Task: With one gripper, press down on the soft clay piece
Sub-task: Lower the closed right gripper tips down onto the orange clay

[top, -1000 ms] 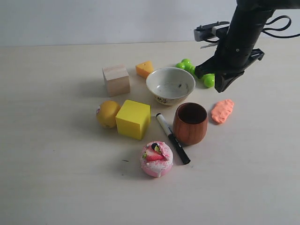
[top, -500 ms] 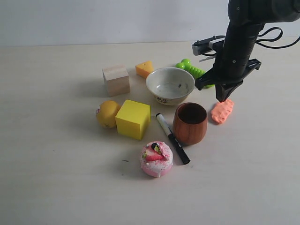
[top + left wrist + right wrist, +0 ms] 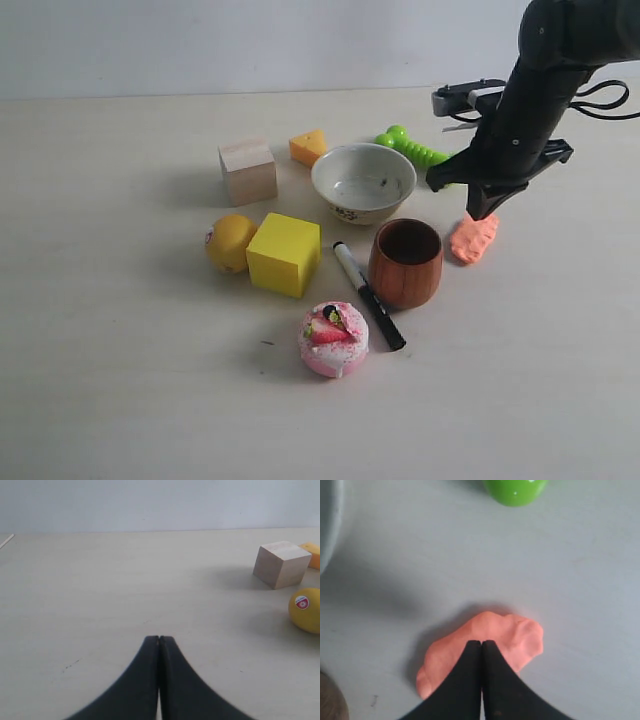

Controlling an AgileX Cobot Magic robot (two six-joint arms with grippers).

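Observation:
The soft clay piece [image 3: 473,240] [image 3: 515,635], a flat salmon-orange lump, lies on the table to the right of the brown cup [image 3: 406,262]. My right gripper [image 3: 480,212] [image 3: 481,643] is shut with nothing between its fingers. Its closed tips point down at the far end of the clay, at or just above its surface; contact cannot be told. The left gripper [image 3: 159,639] is shut and empty over bare table, and the exterior view does not show it.
Left of the clay stand a white bowl [image 3: 364,182], a green toy [image 3: 412,148], an orange cheese wedge [image 3: 308,146], a wooden cube [image 3: 248,170], a yellow block [image 3: 285,253], a yellow fruit [image 3: 230,242], a black marker [image 3: 368,295] and a pink strawberry cake [image 3: 333,339].
My right gripper has swung right and come down from beside the green toy until its closed tips are over the clay's far end. The clay has stayed where it was.

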